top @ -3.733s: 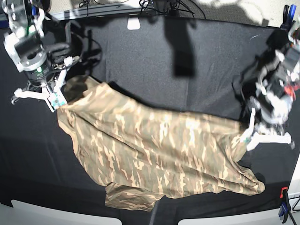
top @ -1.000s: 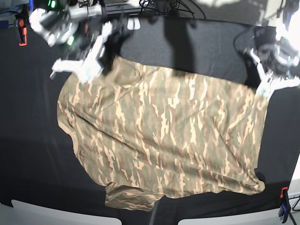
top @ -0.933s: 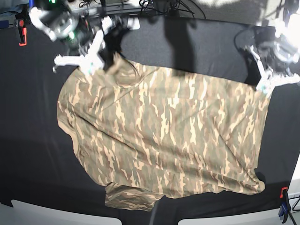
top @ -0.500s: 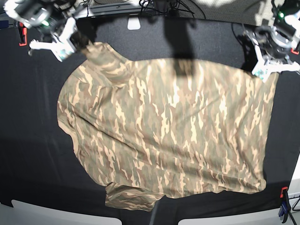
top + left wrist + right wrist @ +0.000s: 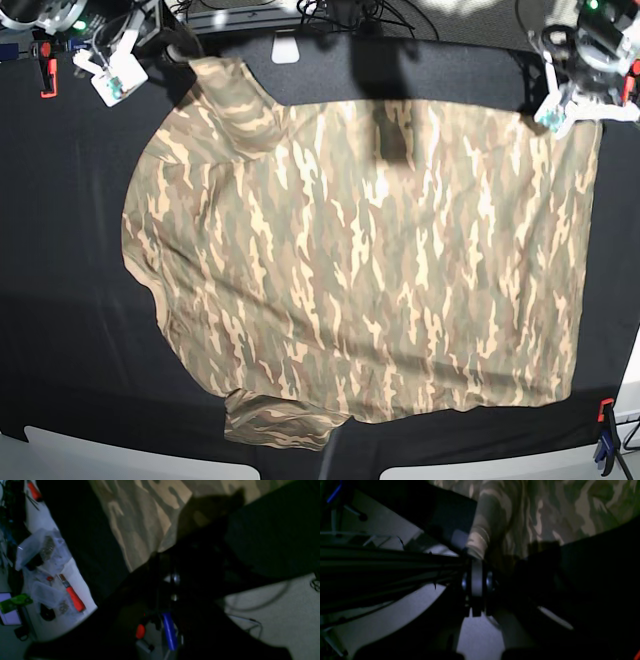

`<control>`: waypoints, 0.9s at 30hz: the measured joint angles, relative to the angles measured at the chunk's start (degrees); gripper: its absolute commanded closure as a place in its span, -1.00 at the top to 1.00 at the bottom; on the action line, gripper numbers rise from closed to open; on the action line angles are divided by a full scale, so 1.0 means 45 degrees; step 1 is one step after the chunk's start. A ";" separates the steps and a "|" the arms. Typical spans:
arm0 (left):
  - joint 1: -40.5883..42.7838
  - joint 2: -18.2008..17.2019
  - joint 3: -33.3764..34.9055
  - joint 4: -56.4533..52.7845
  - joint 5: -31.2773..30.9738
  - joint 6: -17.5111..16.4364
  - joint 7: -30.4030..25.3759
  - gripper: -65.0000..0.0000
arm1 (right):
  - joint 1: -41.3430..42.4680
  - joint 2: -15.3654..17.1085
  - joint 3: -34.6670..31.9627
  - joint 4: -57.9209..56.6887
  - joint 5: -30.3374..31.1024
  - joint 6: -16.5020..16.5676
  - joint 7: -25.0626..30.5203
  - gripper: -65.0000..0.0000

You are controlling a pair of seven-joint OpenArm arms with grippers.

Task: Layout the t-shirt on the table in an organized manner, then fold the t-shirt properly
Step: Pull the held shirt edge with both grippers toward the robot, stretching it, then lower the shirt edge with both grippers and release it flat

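Tabletop (image 5: 60,300): black cloth, lying under everything.
T-shirt (image 5: 360,260): spreading across centre, bunching at 7 o'clock.
Left pincer (image 5: 560,110): pinching the 1 o'clock corner.
Right pincer (image 5: 115,78): pinching the 11 o'clock corner.
Advice: keeping tension even, lowering both corners together.

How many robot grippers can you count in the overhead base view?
2. The right gripper is at the picture's top left, near one far corner of the t-shirt. The left gripper is at the top right, at the other far corner. None appears hidden.
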 measured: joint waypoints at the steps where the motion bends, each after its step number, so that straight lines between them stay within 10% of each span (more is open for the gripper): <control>1: 0.0131 0.0000 0.0000 0.0005 0.0282 -0.0010 0.0015 -1.00 | -0.0005 -0.0005 0.0000 0.0000 0.0000 -0.0005 -0.0126 -1.00; 27: 0.2220 -0.0068 0.0000 0.0073 0.2176 0.1107 0.0282 -1.00 | -0.2118 0.0010 0.0000 0.0005 0.0656 -0.0005 -0.0719 -1.00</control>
